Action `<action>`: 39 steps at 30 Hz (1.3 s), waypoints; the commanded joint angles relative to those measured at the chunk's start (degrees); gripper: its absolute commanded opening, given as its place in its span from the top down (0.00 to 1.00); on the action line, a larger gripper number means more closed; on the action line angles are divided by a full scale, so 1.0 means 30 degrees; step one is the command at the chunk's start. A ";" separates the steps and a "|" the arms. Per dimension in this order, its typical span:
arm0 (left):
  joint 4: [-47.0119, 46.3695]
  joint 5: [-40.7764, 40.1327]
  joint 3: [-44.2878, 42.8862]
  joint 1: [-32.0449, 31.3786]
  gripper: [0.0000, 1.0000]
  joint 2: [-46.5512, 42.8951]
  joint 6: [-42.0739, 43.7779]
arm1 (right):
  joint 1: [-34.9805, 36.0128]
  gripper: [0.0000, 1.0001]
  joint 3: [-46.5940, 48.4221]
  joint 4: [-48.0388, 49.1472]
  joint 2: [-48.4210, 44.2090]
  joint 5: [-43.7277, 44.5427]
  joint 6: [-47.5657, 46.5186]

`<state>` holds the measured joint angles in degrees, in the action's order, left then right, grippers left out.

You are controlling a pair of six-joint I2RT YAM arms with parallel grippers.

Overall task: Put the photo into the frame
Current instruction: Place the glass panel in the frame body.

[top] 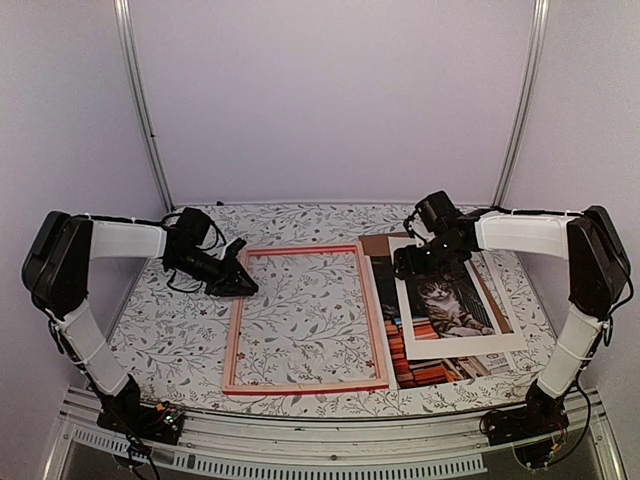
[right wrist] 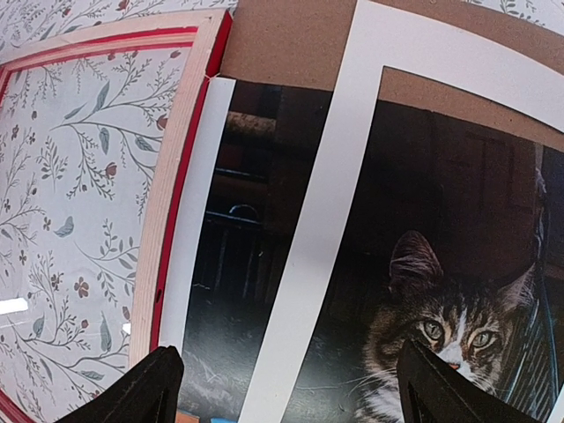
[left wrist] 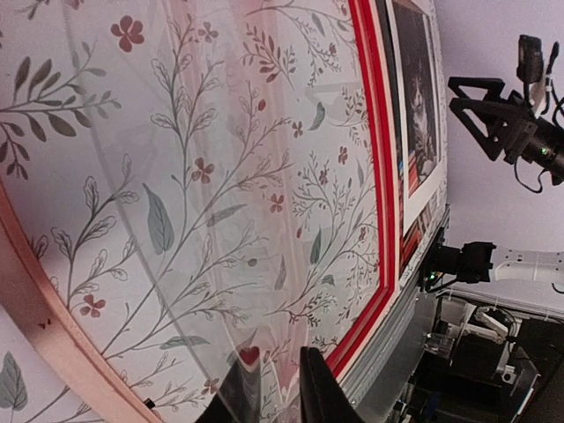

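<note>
The red frame lies flat mid-table; its rails also show in the left wrist view and the right wrist view. The cat photo lies right of it, partly under a white mat board. My left gripper sits at the frame's far-left corner. Its fingers are close together, with a clear pane seemingly between them. My right gripper hovers open and empty over the far end of the photo and the mat; it spans both.
A brown backing board lies under the photo and mat, and shows in the right wrist view. The flowered tablecloth covers the table. A metal rail runs along the near edge. White walls close in the back and sides.
</note>
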<state>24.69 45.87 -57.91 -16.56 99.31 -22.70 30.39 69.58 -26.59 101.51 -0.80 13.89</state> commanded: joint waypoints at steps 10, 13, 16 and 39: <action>-0.0274 0.0242 -0.0443 -0.0265 0.68 -0.0579 0.0059 | 0.0132 0.12 0.0507 -0.0013 0.0132 -0.0033 -0.0124; -0.0196 0.0091 -0.0444 -0.0318 0.63 -0.0636 0.0123 | 0.0167 0.12 0.0484 -0.0058 0.0117 -0.0021 -0.0119; -0.0072 -0.0131 -0.0443 -0.0379 0.58 -0.0723 0.0182 | 0.0153 0.12 0.0486 -0.0043 0.0117 -0.0024 -0.0140; 0.0892 -0.3774 0.0111 -0.0413 0.46 -0.1465 0.0750 | 0.0270 0.12 0.0770 -0.0043 0.0313 -0.0121 -0.0191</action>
<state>26.20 38.15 -57.93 -17.26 97.62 -21.98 30.76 70.02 -26.59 101.56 -0.80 13.89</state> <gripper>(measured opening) 0.539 0.882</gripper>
